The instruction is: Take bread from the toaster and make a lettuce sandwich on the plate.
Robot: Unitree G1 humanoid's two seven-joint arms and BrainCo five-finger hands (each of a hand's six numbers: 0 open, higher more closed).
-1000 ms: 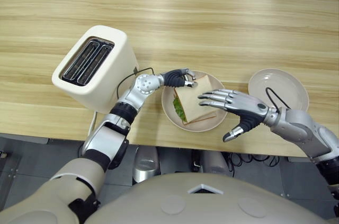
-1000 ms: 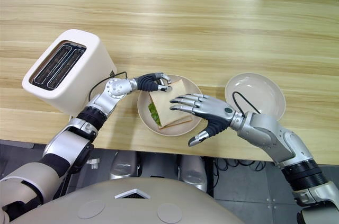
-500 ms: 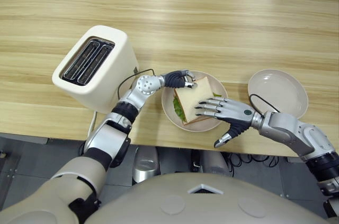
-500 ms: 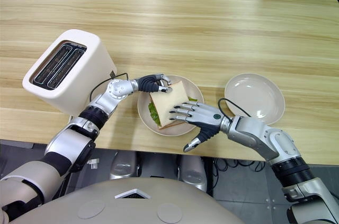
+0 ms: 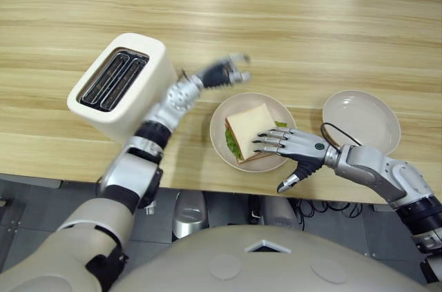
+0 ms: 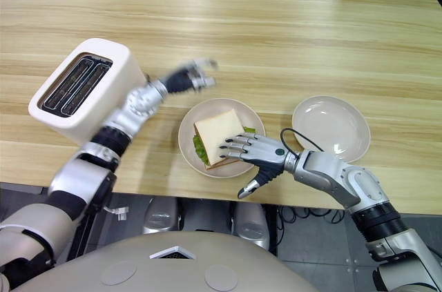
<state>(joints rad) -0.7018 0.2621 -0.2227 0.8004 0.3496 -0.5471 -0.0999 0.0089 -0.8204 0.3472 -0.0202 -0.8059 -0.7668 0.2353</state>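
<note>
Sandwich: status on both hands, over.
Left hand beside toaster, off the plate. Right hand open, resting on sandwich. Sandwich assembled, lettuce showing. Nothing in the way.

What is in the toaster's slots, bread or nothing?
Empty, as far as shows: both slots of the toaster look dark, and no bread sticks up. Deep inside cannot be told.

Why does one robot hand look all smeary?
Left eye view: the left robot hand by the toaster is smeared, likely motion blur; right eye view: same smear, while the right robot hand and sandwich look crisp.
</note>
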